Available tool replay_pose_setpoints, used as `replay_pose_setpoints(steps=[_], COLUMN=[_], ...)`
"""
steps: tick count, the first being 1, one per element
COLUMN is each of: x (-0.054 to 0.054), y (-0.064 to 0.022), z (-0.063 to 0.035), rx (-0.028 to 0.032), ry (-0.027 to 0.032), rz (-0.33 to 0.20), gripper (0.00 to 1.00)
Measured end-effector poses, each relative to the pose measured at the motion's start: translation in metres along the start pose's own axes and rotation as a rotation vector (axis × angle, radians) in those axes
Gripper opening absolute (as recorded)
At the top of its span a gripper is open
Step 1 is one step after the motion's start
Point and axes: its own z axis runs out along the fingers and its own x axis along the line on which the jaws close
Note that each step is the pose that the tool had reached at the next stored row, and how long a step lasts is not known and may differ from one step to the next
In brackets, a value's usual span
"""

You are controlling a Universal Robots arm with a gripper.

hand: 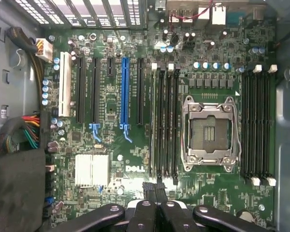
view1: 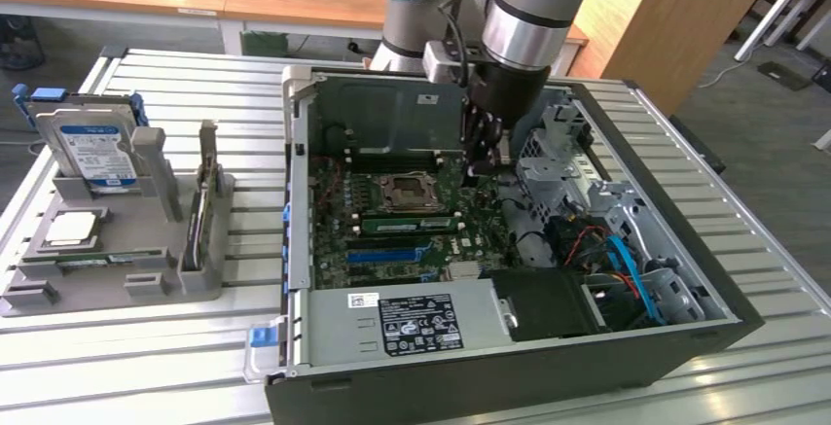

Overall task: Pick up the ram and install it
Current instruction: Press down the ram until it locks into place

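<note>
End effector (view1: pixel 484 158) closed, fingers pressed together with nothing between them; hanging inside the open computer case (view1: pixel 727 299), over the motherboard (view1: pixel 389 250). In the wrist view, end effector (hand: pixel 154 189) at the edge of the board, tips pointing straight along the bank of memory slots beside the processor socket (hand: pixel 210 130).

Ram (view1: pixel 413 222) apparently already down in one of those slots: a green stick just in front of the processor socket (view1: pixel 405 192) in the exterior view, not gripped. Long axis along the slot, running across the case from the exterior view's left to its right. From the wrist, ram (hand: pixel 157 125) edge-on as a pale strip in the outermost slot of that bank, away from the socket, its near end just ahead of the closed tips.

So: ram below the tips and stretching away from them, in line with the slot. Cannot tell whether touching or fully seated. Grey parts holder (view1: pixel 130 284) well apart on the table (view1: pixel 156 367), outside the case.
</note>
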Motion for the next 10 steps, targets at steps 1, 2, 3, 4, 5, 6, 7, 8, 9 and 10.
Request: replay_pose_setpoints(steps=[1,2,3,4,5,6,7,8,9,10], x=[0.0,0.0,0.0,0.0,0.0,0.0,0.0,0.0,0.0,0.0], y=[0.0,-0.0001,-0.0001,-0.0001,-0.0002,-0.0002,-0.0003,-0.0003,-0.0004,-0.0004], z=[0.0009,0.0019,0.003,0.0042,0.0054,0.0069,0.0086,0.0104,0.0121,0.014], rx=[0.0003,0.0005,0.0008,0.001,0.0011,0.0014,0.0019,0.0024,0.0031,0.0038], ry=[0.0001,0.0,0.0001,0.0001,0.0002,0.0002,0.0002,0.0002,0.0002,0.0001], rz=[0.0,0.0,0.0,0.0,0.0,0.0,0.0,0.0,0.0,0.0], gripper=[0.1,0.1,0.1,0.1,0.1,0.1,0.1,0.1,0.1,0.1])
